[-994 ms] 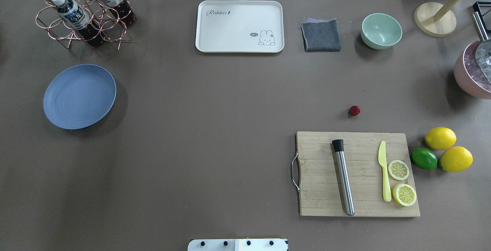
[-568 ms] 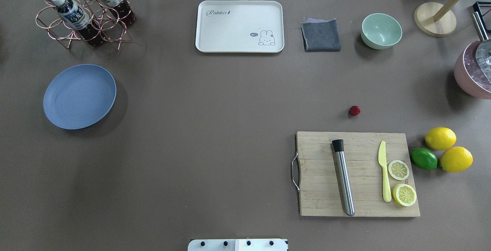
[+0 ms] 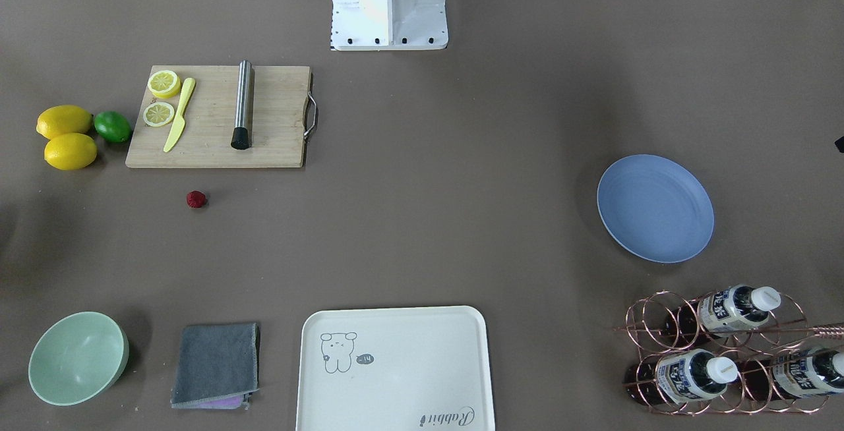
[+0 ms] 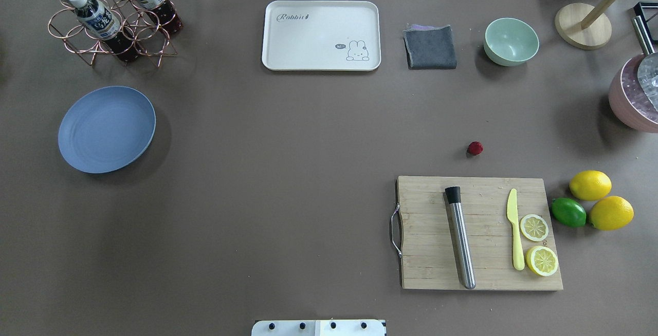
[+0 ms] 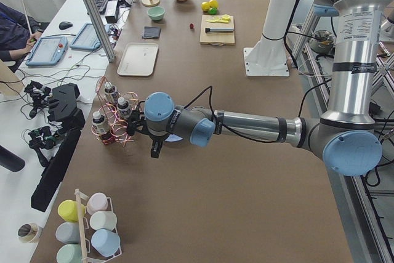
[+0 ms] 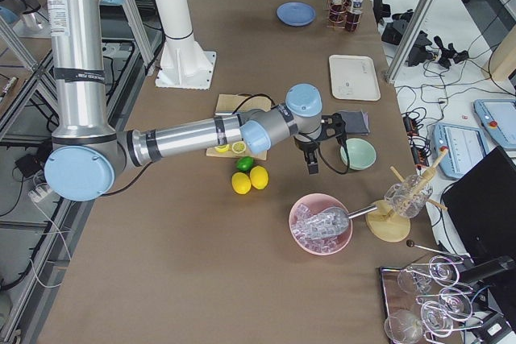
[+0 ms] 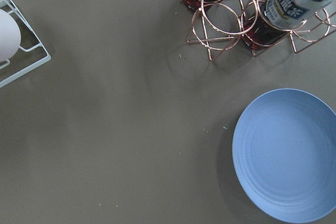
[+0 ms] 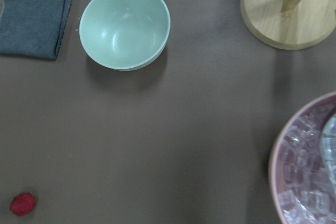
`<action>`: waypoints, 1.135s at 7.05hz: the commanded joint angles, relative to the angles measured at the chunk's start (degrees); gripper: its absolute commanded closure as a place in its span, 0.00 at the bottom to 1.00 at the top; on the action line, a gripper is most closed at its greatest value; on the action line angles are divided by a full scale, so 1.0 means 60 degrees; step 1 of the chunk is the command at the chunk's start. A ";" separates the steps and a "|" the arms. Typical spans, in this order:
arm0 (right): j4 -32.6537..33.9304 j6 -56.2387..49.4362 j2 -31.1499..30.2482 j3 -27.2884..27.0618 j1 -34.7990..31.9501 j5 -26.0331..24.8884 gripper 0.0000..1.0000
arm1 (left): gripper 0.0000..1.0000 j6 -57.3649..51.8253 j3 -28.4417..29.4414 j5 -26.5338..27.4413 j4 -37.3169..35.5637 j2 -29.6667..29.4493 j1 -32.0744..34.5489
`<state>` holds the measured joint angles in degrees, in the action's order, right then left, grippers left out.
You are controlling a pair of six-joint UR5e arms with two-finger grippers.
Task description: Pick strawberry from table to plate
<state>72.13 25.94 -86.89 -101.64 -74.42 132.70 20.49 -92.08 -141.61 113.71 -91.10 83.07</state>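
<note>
Sitting near the cutting board (image 4: 426, 223), strawberry (image 4: 475, 148) is well apart from the plate (image 4: 106, 129); left end effector (image 5: 156, 150) and right end effector (image 6: 313, 167) staying open.

I see a matt table (image 4: 288, 171) and a matt plate (image 4: 106, 129) — the strawberry (image 4: 475, 148) looks bumpy. At four o'clock, a wooden cutting board (image 4: 426, 264) carries a brushed-metal muddler (image 4: 461, 246).

One table (image 4: 282, 171) carries one strawberry (image 4: 475, 148), one blue plate (image 4: 106, 129), one cream tray (image 4: 321, 35), one grey cloth (image 4: 430, 47) and one mint-green bowl (image 4: 511, 41). The citrus comes to two whole lemons (image 4: 590, 185) (image 4: 611, 212), one lime (image 4: 568, 212) and two lemon halves (image 4: 534, 227) (image 4: 542, 260), alongside one wooden cutting board (image 4: 426, 264), one yellow knife (image 4: 514, 228) and one steel rod (image 4: 461, 243). Also counted: three bottles (image 3: 732, 309) (image 3: 692, 375) (image 3: 811, 368) and one pink bowl of ice (image 4: 624, 105)
</note>
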 commanded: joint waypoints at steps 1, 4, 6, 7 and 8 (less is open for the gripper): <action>-0.0009 0.1735 0.0666 -0.0052 0.1573 -0.1282 0.01 | 0.03 0.2421 0.0871 0.0775 0.2309 -0.0138 -0.1286; -0.0039 0.1873 0.0756 -0.0110 0.2017 -0.1680 0.01 | 0.04 0.4165 0.2276 0.1789 0.4333 -0.0838 -0.2854; -0.0287 0.1917 0.0741 -0.0125 0.2179 -0.1902 0.01 | 0.09 0.4846 0.3009 0.2229 0.5405 -0.1148 -0.3487; -0.0288 0.1902 0.0741 -0.0111 0.2179 -0.1916 0.01 | 0.18 0.4861 0.3028 0.2215 0.5408 -0.1179 -0.3488; -0.0302 0.1902 0.0741 -0.0110 0.2179 -0.1916 0.01 | 0.33 0.4847 0.3057 0.2215 0.5408 -0.1179 -0.3503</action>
<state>70.45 37.37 -82.44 -102.35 -61.40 121.30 49.38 -74.30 -128.42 145.73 -97.93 62.35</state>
